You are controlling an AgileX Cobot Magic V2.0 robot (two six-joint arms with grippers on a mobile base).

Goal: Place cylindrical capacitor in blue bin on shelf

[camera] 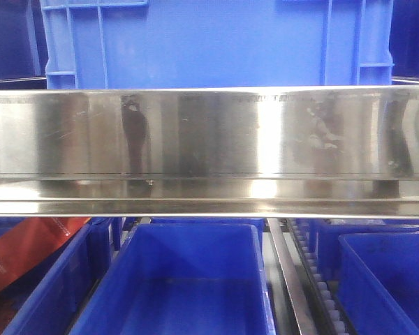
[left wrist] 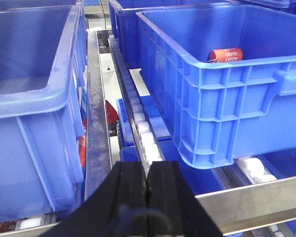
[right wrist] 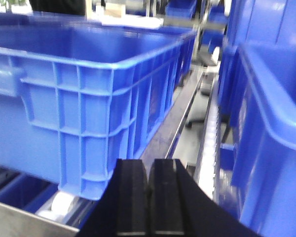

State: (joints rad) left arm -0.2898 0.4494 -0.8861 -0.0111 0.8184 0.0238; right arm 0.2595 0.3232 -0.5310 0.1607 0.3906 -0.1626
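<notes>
Black, pressed-together pads of the left gripper are filling the bottom edge of the left wrist view, gripping nothing, their base cut off by the frame. To their left a large blue plastic bin is running out of frame; between the bins a white roller track is receding along the shiny stainless-steel shelf. To the right, a ribbed blue bin is showing an orange-red cylinder with printed digits, half hidden behind its rim; that cylinder is the cylindrical capacitor. Right gripper pads are likewise meeting, empty, in a blurred view. Reflections on the front rail are too smeared to read.
</notes>
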